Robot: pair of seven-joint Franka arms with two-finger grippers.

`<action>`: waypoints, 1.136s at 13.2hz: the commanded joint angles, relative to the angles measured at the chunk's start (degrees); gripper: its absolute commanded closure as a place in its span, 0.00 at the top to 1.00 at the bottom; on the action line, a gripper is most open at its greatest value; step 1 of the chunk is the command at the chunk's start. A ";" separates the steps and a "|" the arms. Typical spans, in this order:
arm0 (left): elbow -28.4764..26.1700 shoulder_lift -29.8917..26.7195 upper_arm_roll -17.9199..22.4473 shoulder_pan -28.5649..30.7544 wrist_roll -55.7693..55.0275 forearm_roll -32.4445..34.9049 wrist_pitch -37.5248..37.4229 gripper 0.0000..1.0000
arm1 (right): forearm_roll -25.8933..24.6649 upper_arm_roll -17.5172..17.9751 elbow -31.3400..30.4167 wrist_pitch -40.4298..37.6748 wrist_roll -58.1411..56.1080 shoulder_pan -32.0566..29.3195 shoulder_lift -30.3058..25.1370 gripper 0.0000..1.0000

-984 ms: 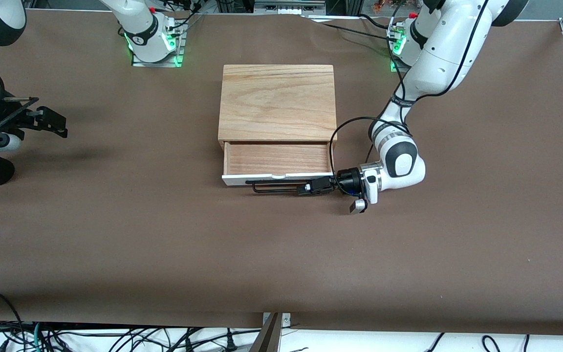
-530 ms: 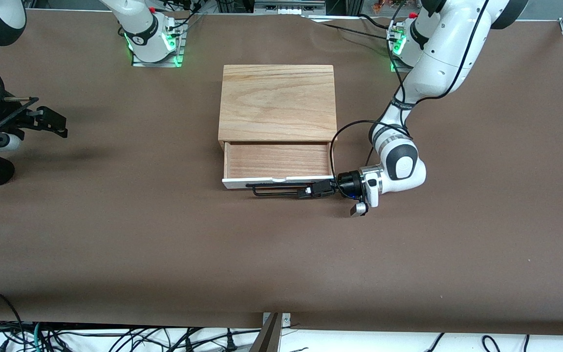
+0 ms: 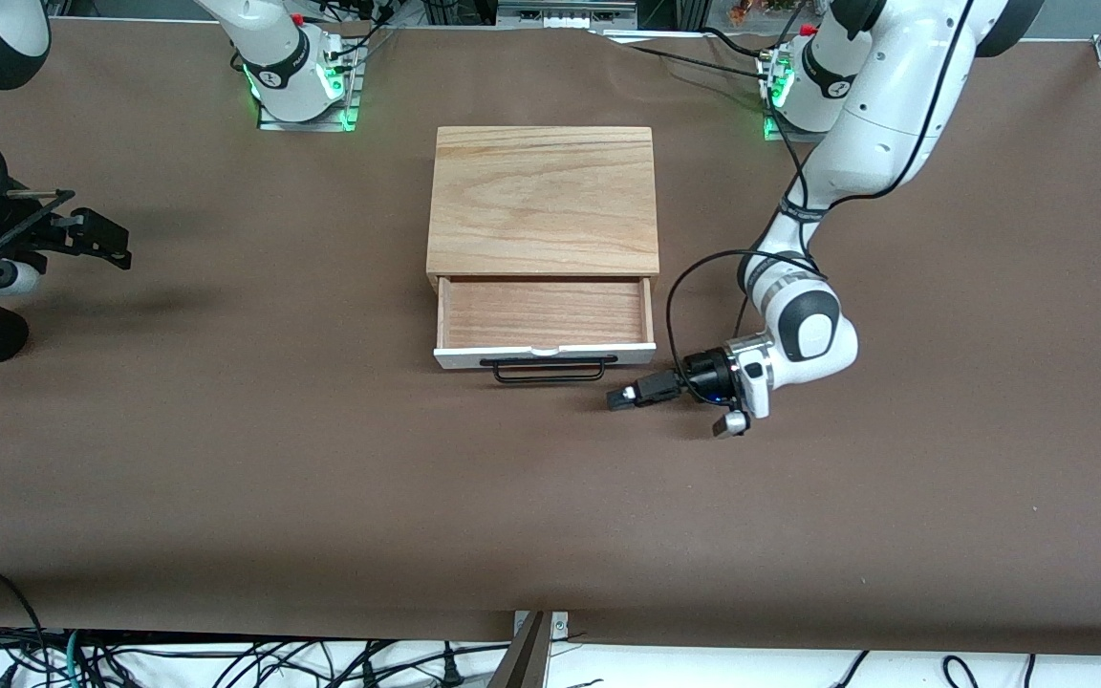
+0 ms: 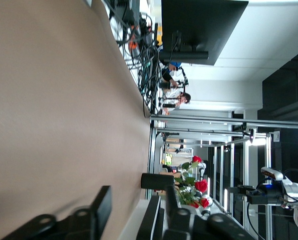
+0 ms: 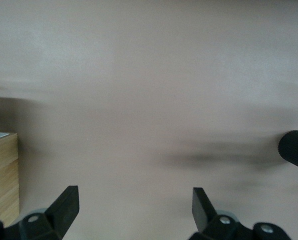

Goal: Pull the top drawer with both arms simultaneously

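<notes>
The top drawer (image 3: 545, 313) is pulled out of the wooden box (image 3: 543, 199), toward the front camera. Its light-wood tray shows empty, with the white front panel (image 3: 474, 356) and black bar handle (image 3: 548, 372) free. My left gripper (image 3: 622, 397) is low over the table beside the handle's end, toward the left arm's end, open and holding nothing; in the left wrist view (image 4: 128, 212) its fingers (image 4: 102, 205) stand apart over bare table. My right gripper (image 3: 111, 244) waits open over the table at the right arm's end, also seen in the right wrist view (image 5: 134, 200).
The brown table (image 3: 321, 478) carries only the box. A corner of the box (image 5: 2, 175) shows in the right wrist view. Cables hang along the table's front edge (image 3: 226, 659). The arm bases (image 3: 302, 76) stand at the table's edge farthest from the front camera.
My left gripper has let go of the black handle and drawn away from it, toward the left arm's end and the front camera. The drawer stays pulled out. The right arm has not moved.
</notes>
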 commanded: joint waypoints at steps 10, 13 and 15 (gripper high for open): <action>-2.61 -2.53 -0.28 -0.13 3.40 -0.09 0.16 1.00 | -0.47 0.24 0.23 -0.15 0.62 -0.05 -0.50 1.00; -3.32 -2.61 -0.45 -0.49 4.19 0.00 -0.01 1.00 | -0.38 0.24 0.31 -0.24 0.53 0.13 -0.50 1.00; -3.49 -2.61 -0.37 -0.57 4.28 0.00 -1.58 1.00 | -0.30 0.16 0.23 -0.24 0.62 0.04 -0.50 1.00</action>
